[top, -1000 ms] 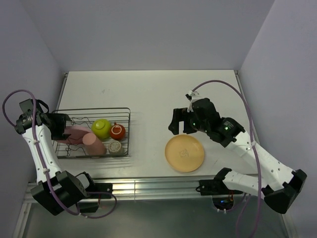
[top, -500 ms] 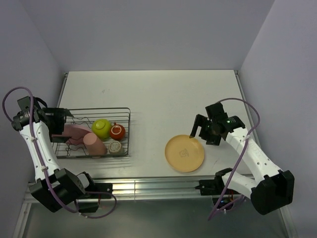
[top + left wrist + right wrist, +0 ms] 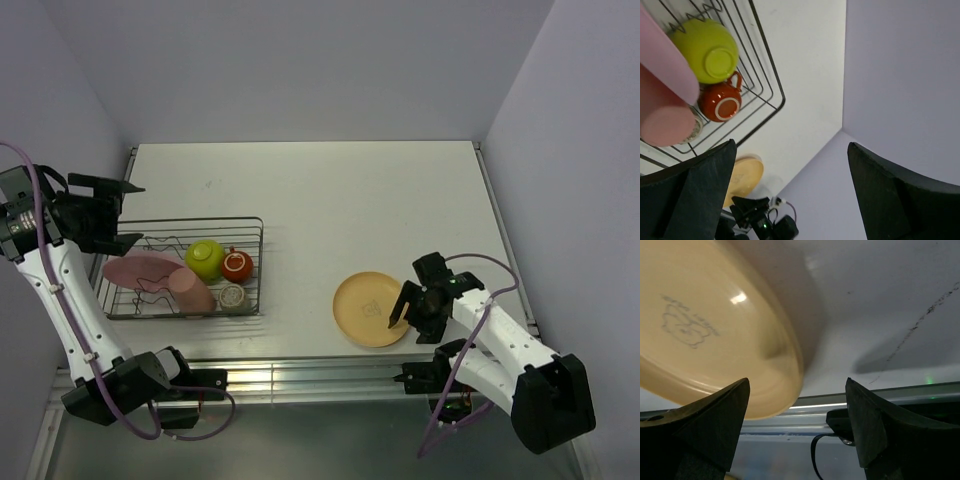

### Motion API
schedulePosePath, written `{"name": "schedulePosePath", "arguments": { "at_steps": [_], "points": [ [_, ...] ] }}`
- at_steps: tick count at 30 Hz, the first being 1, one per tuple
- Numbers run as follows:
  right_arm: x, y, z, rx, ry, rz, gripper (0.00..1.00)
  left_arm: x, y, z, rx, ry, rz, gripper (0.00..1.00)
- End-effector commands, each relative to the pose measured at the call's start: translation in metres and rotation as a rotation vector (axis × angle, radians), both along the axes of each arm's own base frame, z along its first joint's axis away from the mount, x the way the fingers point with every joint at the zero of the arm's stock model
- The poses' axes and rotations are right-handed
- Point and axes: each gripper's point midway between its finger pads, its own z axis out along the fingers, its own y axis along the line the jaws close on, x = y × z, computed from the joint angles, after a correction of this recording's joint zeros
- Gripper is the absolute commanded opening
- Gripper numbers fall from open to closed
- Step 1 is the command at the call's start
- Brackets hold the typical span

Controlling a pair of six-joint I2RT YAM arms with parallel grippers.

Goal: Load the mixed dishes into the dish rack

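The dish rack [image 3: 252, 262] stands at the left and holds the pink plate [image 3: 140, 270], lime-green bowl [image 3: 205, 258], red-orange mug [image 3: 237, 265], salmon-pink cup [image 3: 190, 292] and tiny beige cup [image 3: 232, 296]. My left gripper [image 3: 130, 212] is open and empty, raised above the rack's left end. In the left wrist view the rack [image 3: 772, 85], bowl [image 3: 707, 50] and cup [image 3: 665, 122] lie below the left gripper [image 3: 791, 145]. The yellow-orange plate [image 3: 372, 308] lies flat on the table. My right gripper [image 3: 403, 306] is open at its right rim, and that rim [image 3: 790, 365] sits just inside the left finger.
The table's metal front rail [image 3: 320, 375] runs just below the yellow plate and shows close under the right gripper [image 3: 796, 385]. Walls close the table at the left, back and right.
My left gripper rose up and away from the rack, leaving the pink plate lying in it. My right gripper swung down toward the near edge, to the yellow plate's right rim.
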Motion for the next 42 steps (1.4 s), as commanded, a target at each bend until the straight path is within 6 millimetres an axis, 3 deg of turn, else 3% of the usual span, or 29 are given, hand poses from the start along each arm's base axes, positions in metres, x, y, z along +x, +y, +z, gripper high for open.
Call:
{"name": "schedulePosePath", "arguments": {
  "at_steps": [1,3,6,7,9,10,12,15,17,18,21,22,23,24,27,30,31,35,42],
  "points": [
    [0.007,0.005,-0.012,0.028,-0.01,-0.057,0.82,-0.005,-0.035,0.019,-0.074,-0.063,-0.136,0.99],
    [0.015,0.006,-0.017,0.025,-0.036,-0.064,0.78,0.0,-0.05,0.021,-0.077,-0.084,-0.184,0.99],
    [0.025,0.007,-0.024,0.02,-0.051,-0.079,0.64,0.006,-0.103,0.016,-0.048,-0.072,-0.355,0.99],
    [0.027,0.008,-0.027,0.02,-0.042,-0.081,0.5,0.007,-0.113,0.014,-0.043,-0.06,-0.384,0.99],
    [0.036,0.011,-0.026,0.03,-0.061,-0.087,0.38,0.011,-0.146,0.008,-0.031,-0.044,-0.47,0.98],
    [0.043,0.012,-0.024,0.023,-0.067,-0.069,0.22,0.013,-0.154,0.007,-0.03,-0.044,-0.484,0.98],
    [0.051,0.011,-0.018,0.0,-0.079,-0.053,0.0,0.016,-0.175,0.009,-0.032,-0.057,-0.527,0.98],
    [0.091,0.015,0.022,-0.032,-0.226,0.021,0.0,0.023,-0.195,0.017,-0.027,-0.079,-0.578,0.96],
    [0.106,0.014,0.042,-0.08,-0.308,0.089,0.0,0.027,-0.203,0.016,-0.028,-0.068,-0.597,0.95],
    [0.121,0.016,0.065,-0.093,-0.37,0.103,0.0,0.026,-0.208,0.02,-0.036,-0.074,-0.61,0.95],
    [0.138,0.021,0.1,-0.126,-0.485,0.194,0.0,0.026,-0.222,0.02,-0.093,-0.059,-0.626,0.93],
    [0.148,0.026,0.127,-0.133,-0.57,0.239,0.0,0.026,-0.227,0.021,-0.121,-0.053,-0.618,0.93],
    [0.153,0.025,0.141,-0.17,-0.612,0.253,0.0,0.027,-0.232,0.019,-0.151,-0.05,-0.623,0.93],
    [0.157,0.038,0.167,-0.166,-0.686,0.307,0.0,0.026,-0.239,0.017,-0.176,-0.042,-0.629,0.94],
    [0.16,0.057,0.208,-0.233,-0.807,0.417,0.0,0.026,-0.26,0.014,-0.299,-0.034,-0.627,0.95],
    [0.159,0.067,0.238,-0.302,-0.889,0.473,0.0,0.028,-0.272,0.014,-0.378,-0.011,-0.613,0.96],
    [0.153,0.08,0.242,-0.31,-0.911,0.53,0.0,0.03,-0.276,0.014,-0.397,0.002,-0.607,0.97],
    [0.146,0.09,0.256,-0.393,-0.951,0.58,0.0,0.027,-0.288,0.028,-0.465,0.039,-0.598,0.99],
    [0.132,0.106,0.273,-0.463,-1.038,0.628,0.0,0.016,-0.29,0.027,-0.532,0.121,-0.525,0.99]
  ]
}}
